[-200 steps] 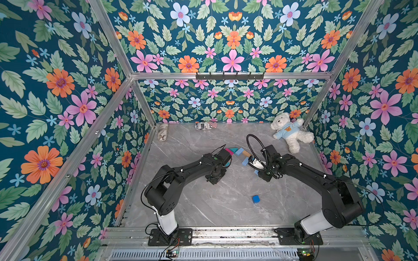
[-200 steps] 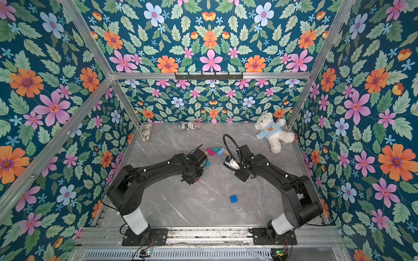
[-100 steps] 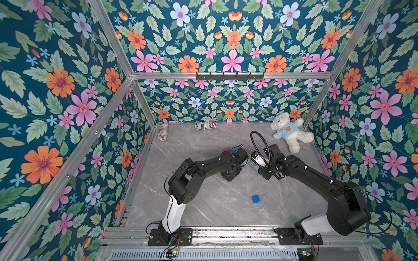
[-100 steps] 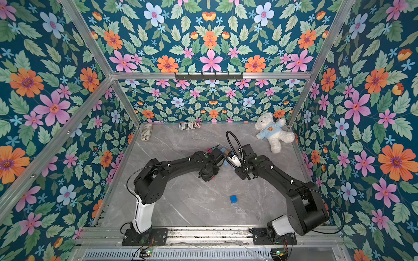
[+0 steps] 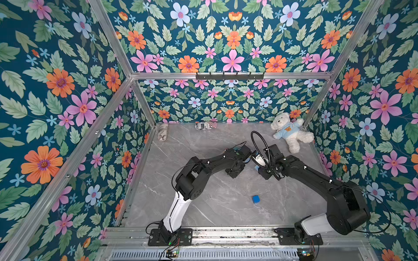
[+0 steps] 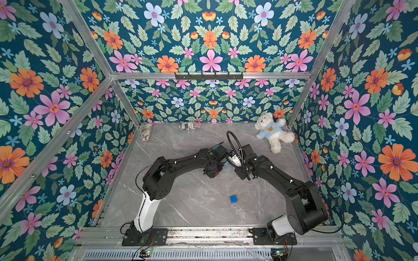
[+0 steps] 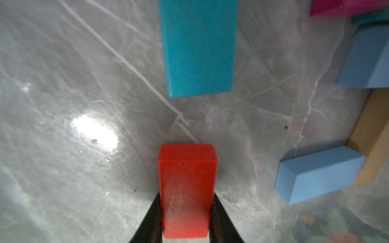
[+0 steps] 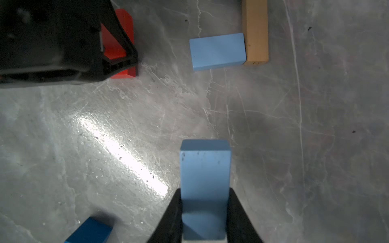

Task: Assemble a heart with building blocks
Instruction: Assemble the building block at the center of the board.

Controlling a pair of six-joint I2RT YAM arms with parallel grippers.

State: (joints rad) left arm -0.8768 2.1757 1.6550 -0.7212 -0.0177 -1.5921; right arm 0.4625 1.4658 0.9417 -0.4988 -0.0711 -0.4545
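My left gripper (image 7: 186, 210) is shut on a red block (image 7: 187, 185) that rests low on the grey table. Ahead of it lies a teal block (image 7: 199, 48). Off to its side are two light blue blocks (image 7: 320, 174), a tan one (image 7: 374, 134) and a magenta one (image 7: 347, 7). My right gripper (image 8: 205, 202) is shut on a light blue block (image 8: 205, 168). It faces another light blue block (image 8: 217, 51), which touches a tan block (image 8: 255, 31). The dark blue cube (image 5: 255, 199) sits alone nearer the front. In both top views the arms hide most of the blocks.
A white teddy bear (image 5: 289, 133) lies at the back right corner. A crushed can (image 5: 205, 125) and a crumpled wrapper (image 5: 163, 135) lie along the back wall. Both wrists stand close together mid-table, the left gripper (image 5: 234, 172) facing the right gripper (image 5: 263, 174). Flowered walls enclose the table.
My left arm has swung right with the red block and now covers the blocks that showed before. The right gripper shifted slightly back and right, still holding its light blue block.
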